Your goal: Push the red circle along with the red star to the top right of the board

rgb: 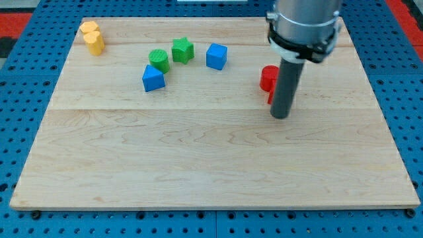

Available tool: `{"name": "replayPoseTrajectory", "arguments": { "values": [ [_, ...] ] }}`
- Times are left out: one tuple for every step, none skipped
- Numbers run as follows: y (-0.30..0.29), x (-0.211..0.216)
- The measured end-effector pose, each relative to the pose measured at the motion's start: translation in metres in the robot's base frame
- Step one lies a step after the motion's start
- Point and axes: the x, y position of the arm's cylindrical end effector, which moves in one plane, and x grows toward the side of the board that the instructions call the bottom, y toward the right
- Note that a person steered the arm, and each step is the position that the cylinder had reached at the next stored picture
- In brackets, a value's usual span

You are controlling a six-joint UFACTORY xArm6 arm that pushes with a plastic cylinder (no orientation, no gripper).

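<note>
My tip (280, 116) rests on the wooden board (198, 165) right of its middle. The red circle (267, 77) stands just to the left of the rod, partly hidden by it. Only a sliver of the red star (270, 98) shows at the rod's left edge, below the circle; the rest is behind the rod. Both red blocks sit in the board's right half, below its top right corner.
A green circle (158, 59), a green star (182, 49), a blue cube (216, 56) and a blue block (153, 79) cluster at the upper middle left. Two yellow blocks (92, 37) sit in the top left corner.
</note>
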Motion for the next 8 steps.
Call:
{"name": "replayPoseTrajectory", "arguments": {
  "values": [
    [0.029, 0.016],
    [0.03, 0.014],
    [0.03, 0.0],
    [0.026, -0.017],
    [0.025, -0.038],
    [0.019, -0.057],
    [0.014, -0.059],
    [0.014, -0.059]
  ]
}}
